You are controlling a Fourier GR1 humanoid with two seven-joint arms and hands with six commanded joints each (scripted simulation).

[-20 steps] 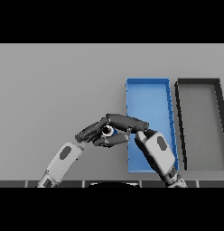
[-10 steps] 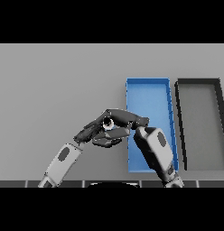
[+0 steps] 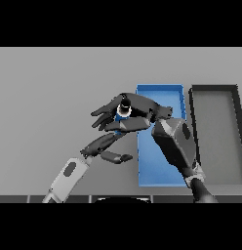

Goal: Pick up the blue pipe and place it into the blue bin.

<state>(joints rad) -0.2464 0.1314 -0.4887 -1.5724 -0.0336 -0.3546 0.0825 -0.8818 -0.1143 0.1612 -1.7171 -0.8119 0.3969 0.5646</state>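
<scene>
Since the earlier frame, right hand (image 3: 137,113) has risen with the blue pipe (image 3: 124,109), fingers curled round it, just left of the blue bin (image 3: 177,93). Left hand (image 3: 107,147) hangs below, fingers relaxed. Pick done; placing into bin remains.

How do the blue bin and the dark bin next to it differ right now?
The blue bin has bright blue walls and floor; the dark bin has black walls and a grey floor. The blue bin lies nearer the table's middle, the dark bin to its right. The right robot hand, curled round the blue pipe, overlaps the blue bin's left edge; the right forearm overlaps the dark bin's near left corner. Both are long, open-topped rectangles lying side by side.
</scene>
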